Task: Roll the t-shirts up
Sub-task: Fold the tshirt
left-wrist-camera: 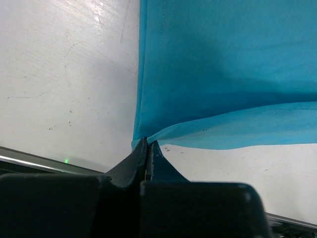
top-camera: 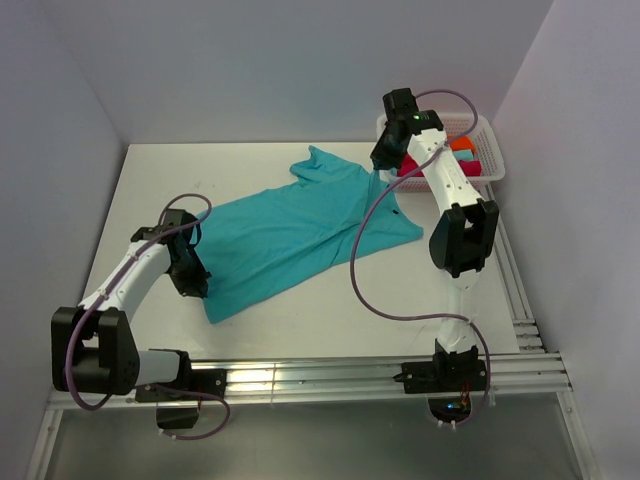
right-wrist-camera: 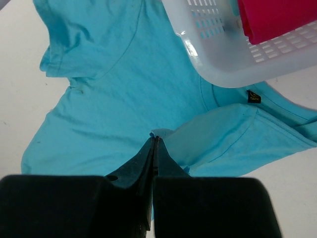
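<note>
One turquoise t-shirt [top-camera: 300,235] lies flat and slantwise across the middle of the white table [top-camera: 300,330], collar toward the far right, hem toward the near left, with no part of it rolled yet. The left gripper [left-wrist-camera: 147,144] is clenched on the hem's near corner, where the cloth rises off the table in a slight fold. The right gripper [right-wrist-camera: 155,140] is pinched shut on a flap of fabric by the collar end, beside the neck label. Just beyond that end stands a white lattice basket [top-camera: 492,165], its rim overhanging the shirt's shoulder in the right wrist view. It holds a magenta shirt [right-wrist-camera: 277,20] and an orange shirt [top-camera: 462,143]. The step in hand looks like preparation: both arms hold opposite ends of one long edge, apparently to fold or straighten the shirt lengthwise before rolling. The next move would call for the two grippers to open and let go of the edge. They would also need to keep the collar end clear of the basket so the cloth does not snag.
</note>
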Available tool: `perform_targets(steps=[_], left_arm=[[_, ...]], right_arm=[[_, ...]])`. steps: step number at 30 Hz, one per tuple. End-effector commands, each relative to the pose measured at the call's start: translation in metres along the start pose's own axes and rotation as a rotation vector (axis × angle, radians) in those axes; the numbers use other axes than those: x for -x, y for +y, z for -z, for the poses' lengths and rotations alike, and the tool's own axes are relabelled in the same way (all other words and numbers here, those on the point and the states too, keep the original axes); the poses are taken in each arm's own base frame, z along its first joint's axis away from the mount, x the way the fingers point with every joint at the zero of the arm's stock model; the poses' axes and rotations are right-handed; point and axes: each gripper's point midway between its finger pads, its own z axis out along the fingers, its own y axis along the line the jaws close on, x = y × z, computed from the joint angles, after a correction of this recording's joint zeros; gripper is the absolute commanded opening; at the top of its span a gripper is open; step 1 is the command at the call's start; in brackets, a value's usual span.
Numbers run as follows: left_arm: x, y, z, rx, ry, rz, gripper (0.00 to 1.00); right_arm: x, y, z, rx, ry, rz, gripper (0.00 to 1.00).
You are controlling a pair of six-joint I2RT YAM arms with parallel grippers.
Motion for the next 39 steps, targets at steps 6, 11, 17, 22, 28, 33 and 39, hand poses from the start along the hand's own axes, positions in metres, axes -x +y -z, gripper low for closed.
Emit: perform_targets(steps=[6, 11, 17, 22, 28, 33, 39], left_arm=[[0.017, -0.005, 0.006, -0.012, -0.044, -0.007, 0.00], [0.018, -0.005, 0.004, -0.013, -0.037, -0.005, 0.00], [0.022, -0.007, 0.000, -0.007, -0.038, -0.010, 0.00], [0.024, -0.006, -0.005, 0.007, -0.033, -0.012, 0.00], [0.031, -0.007, -0.001, 0.016, -0.058, -0.012, 0.00], [0.035, -0.006, -0.001, 0.020, -0.064, -0.002, 0.00], [0.039, -0.007, -0.008, 0.019, -0.054, 0.007, 0.00]], right_arm=[[0.018, 0.033, 0.009, 0.122, -0.066, 0.013, 0.00], [0.018, 0.035, 0.004, 0.122, -0.064, 0.023, 0.00], [0.012, 0.039, -0.001, 0.163, -0.050, 0.026, 0.00], [0.010, 0.045, -0.009, 0.194, -0.042, 0.045, 0.00], [0.017, 0.048, -0.009, 0.203, -0.072, 0.048, 0.00], [0.023, 0.053, -0.006, 0.228, -0.091, 0.045, 0.00], [0.018, 0.055, -0.021, 0.231, -0.064, 0.047, 0.00]])
